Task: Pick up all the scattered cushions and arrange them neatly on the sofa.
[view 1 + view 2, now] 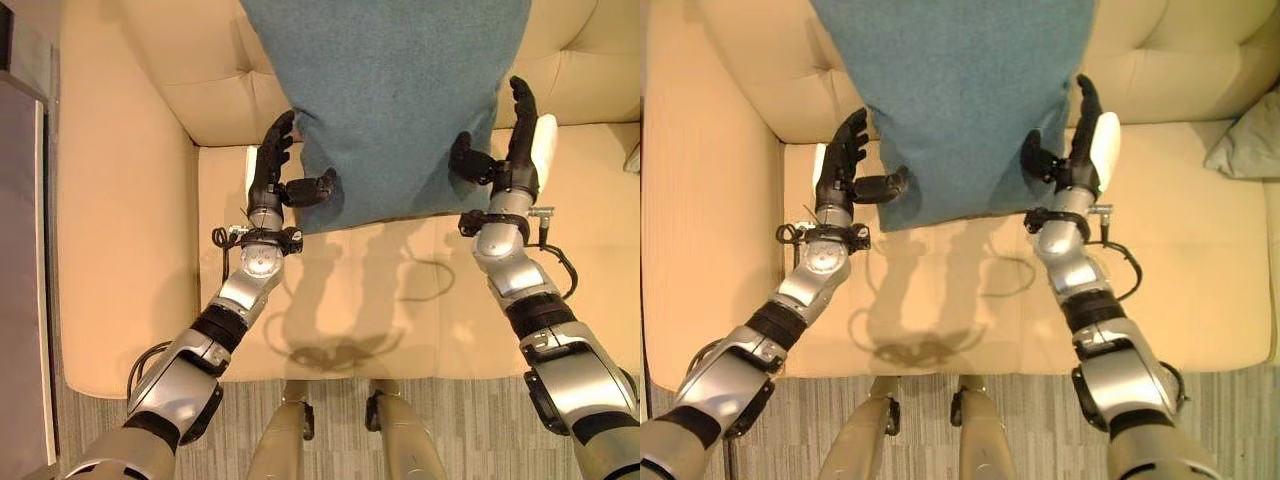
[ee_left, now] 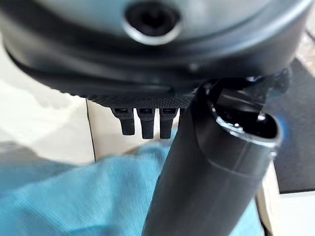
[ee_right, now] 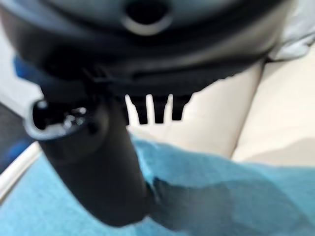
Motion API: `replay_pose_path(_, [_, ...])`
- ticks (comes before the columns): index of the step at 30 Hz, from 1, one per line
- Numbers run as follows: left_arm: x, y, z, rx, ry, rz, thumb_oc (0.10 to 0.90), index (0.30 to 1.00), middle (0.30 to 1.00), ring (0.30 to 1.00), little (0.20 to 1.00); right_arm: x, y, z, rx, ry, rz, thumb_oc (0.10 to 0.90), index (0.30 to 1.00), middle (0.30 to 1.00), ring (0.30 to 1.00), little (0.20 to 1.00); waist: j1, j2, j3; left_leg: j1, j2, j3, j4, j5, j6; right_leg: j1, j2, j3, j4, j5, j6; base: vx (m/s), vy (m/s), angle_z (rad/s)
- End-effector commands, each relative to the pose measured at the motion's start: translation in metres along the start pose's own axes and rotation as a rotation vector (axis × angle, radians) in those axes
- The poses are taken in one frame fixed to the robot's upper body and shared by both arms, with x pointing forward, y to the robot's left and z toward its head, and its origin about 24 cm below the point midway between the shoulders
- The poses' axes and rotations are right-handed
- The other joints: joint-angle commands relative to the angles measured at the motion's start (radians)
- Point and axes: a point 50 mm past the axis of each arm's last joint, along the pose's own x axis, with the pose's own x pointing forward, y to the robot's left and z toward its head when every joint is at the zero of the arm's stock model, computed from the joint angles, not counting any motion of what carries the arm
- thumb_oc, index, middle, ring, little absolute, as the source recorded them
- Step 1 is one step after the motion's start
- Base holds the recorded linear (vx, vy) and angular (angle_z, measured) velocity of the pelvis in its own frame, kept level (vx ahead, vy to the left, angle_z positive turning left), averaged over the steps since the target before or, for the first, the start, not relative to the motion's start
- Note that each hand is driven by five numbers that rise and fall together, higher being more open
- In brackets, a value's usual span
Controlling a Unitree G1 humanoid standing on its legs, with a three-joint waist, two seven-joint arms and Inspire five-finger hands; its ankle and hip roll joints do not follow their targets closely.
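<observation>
Here the teal cushion (image 1: 385, 100) stands upright against the sofa's backrest (image 1: 210, 90), its long axis running from 6 to 12 o'clock in the head views, its lower edge resting on the seat (image 1: 330, 300). It sits squarely between the two hands, so neither arm is nearer; the coming move turns on that symmetry, since the cushion lies inward of each palm. The left hand (image 1: 275, 165) is at the cushion's lower 9 o'clock corner, fingers straight and reaching up along the edge toward 12, thumb hooked inward across the front face. The right hand (image 1: 510, 140) mirrors it at the lower 3 o'clock corner, fingers straight up the side, thumb bent in against the fabric. Each hand thus stands open at its corner of the cushion, the thumb only resting against the cloth, so far as the head views tell; in the wrist views the thumb's dark bulk hides the contact itself, so how firmly the cloth is touched is not certain. The left wrist view shows teal cloth beneath the thumb with cream upholstery beyond the fingertips (image 2: 145, 125), and the right wrist view shows the same. My judgement is that the cushion is placed, and drawing both hands outward comes next. A grey cushion (image 1: 1250, 145) lies at 3 o'clock on the seat.
</observation>
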Motion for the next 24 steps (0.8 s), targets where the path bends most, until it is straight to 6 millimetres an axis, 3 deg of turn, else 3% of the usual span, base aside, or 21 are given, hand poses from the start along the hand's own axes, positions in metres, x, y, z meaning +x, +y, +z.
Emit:
replay_pose_path(1, [0.003,0.031,0.007,0.033,-0.090,0.057,0.800,0.900,0.900,0.900,0.900,-0.011,-0.007,0.000,0.055,-0.079,0.041,0.800,0.900,0.900,0.900,0.900,0.018,-0.040,-0.145,0.051,-0.034,0.026,0.002,-0.094,-0.041,0.034,-0.049,-0.004,0.052,-0.112,0.096,0.00,0.000,0.00])
replay_pose_path(4, [-0.022,0.062,-0.026,0.076,0.025,0.090,0.800,0.900,0.900,0.900,0.900,-0.039,-0.018,-0.036,0.031,0.009,0.093,0.800,0.900,0.900,0.900,0.900,0.017,-0.052,-0.166,0.084,-0.030,0.029,0.002,-0.102,-0.041,0.088,-0.050,-0.005,0.032,-0.112,0.096,0.01,-0.021,0.03])
replay_pose_path(5, [-0.022,0.062,-0.026,0.077,0.025,0.090,0.800,0.900,0.900,0.900,0.900,-0.039,-0.018,-0.036,0.031,0.010,0.093,0.800,0.900,0.900,0.900,0.900,0.016,-0.053,-0.168,0.080,-0.031,0.028,0.002,-0.098,-0.040,0.085,-0.052,-0.006,0.030,-0.108,0.096,0.00,0.000,0.00])
replay_pose_path(6, [-0.036,0.078,-0.041,0.117,0.082,0.090,0.800,0.900,0.900,0.900,0.900,-0.049,-0.024,-0.050,0.006,0.047,0.111,0.800,0.900,0.900,0.900,0.900,0.018,-0.057,-0.168,0.107,-0.028,0.033,0.002,-0.106,-0.041,0.117,-0.048,-0.006,0.028,-0.115,0.095,0.01,-0.016,0.04])
replay_pose_path(8, [-0.048,0.093,-0.051,0.149,0.126,0.093,0.800,0.900,0.900,0.900,0.900,-0.054,-0.032,-0.059,-0.026,0.071,0.116,0.800,0.900,0.900,0.900,0.900,0.020,-0.058,-0.169,0.120,-0.027,0.036,0.002,-0.104,-0.039,0.136,-0.052,-0.009,0.024,-0.114,0.096,0.00,0.000,0.00])
replay_pose_path(11, [-0.074,0.106,-0.068,0.136,0.196,0.104,0.800,0.900,0.900,0.900,0.900,-0.059,-0.040,-0.071,-0.081,0.104,0.117,0.800,0.900,0.900,0.900,0.900,0.032,-0.055,-0.159,0.138,-0.023,0.039,0.002,-0.105,-0.036,0.153,-0.053,-0.013,0.028,-0.120,0.094,0.00,-0.017,0.05])
replay_pose_path(13, [-0.088,0.110,-0.076,0.125,0.231,0.111,0.800,0.900,0.900,0.900,0.900,-0.059,-0.045,-0.076,-0.114,0.120,0.100,0.800,0.900,0.900,0.900,0.900,0.040,-0.052,-0.150,0.137,-0.021,0.039,0.002,-0.102,-0.034,0.150,-0.051,-0.014,0.035,-0.123,0.092,-0.02,-0.033,0.12])
replay_pose_path(15, [-0.117,0.114,-0.095,0.098,0.325,0.112,0.800,0.900,0.900,0.900,0.900,-0.052,-0.053,-0.079,-0.130,0.150,0.036,0.800,0.900,0.900,0.900,0.900,0.058,-0.043,-0.141,0.121,-0.018,0.037,0.002,-0.094,-0.036,0.129,-0.047,-0.020,0.051,-0.132,0.087,-0.03,-0.036,0.07])
replay_pose_path(18, [-0.125,0.113,-0.100,0.092,0.350,0.101,0.800,0.900,0.900,0.900,0.900,-0.049,-0.056,-0.082,-0.130,0.170,0.018,0.800,0.900,0.900,0.900,0.900,0.064,-0.039,-0.137,0.112,-0.018,0.035,0.002,-0.090,-0.038,0.121,-0.046,-0.021,0.056,-0.133,0.085,0.00,-0.008,0.01])
replay_pose_path(21, [-0.151,0.111,-0.115,0.067,0.434,0.069,0.800,0.900,0.900,0.900,0.900,-0.037,-0.064,-0.087,-0.122,0.229,-0.023,0.800,0.900,0.900,0.900,0.900,0.088,-0.025,-0.118,0.094,-0.015,0.029,0.002,-0.077,-0.046,0.105,-0.043,-0.034,0.069,-0.140,0.081,0.01,-0.044,0.03])
replay_pose_path(23, [-0.156,0.111,-0.117,0.051,0.447,0.068,0.800,0.900,0.900,0.900,0.900,-0.033,-0.066,-0.087,-0.117,0.237,-0.033,0.800,0.900,0.900,0.900,0.900,0.094,-0.021,-0.113,0.090,-0.015,0.028,0.002,-0.075,-0.048,0.102,-0.044,-0.038,0.071,-0.142,0.080,0.02,-0.032,0.07])
replay_pose_path(24, [-0.173,0.110,-0.124,0.015,0.495,0.057,0.800,0.900,0.900,0.900,0.900,-0.020,-0.071,-0.081,-0.103,0.239,-0.055,0.800,0.900,0.900,0.900,0.900,0.116,-0.010,-0.098,0.074,-0.015,0.019,0.002,-0.066,-0.054,0.088,-0.041,-0.047,0.076,-0.145,0.079,0.04,-0.064,0.15])
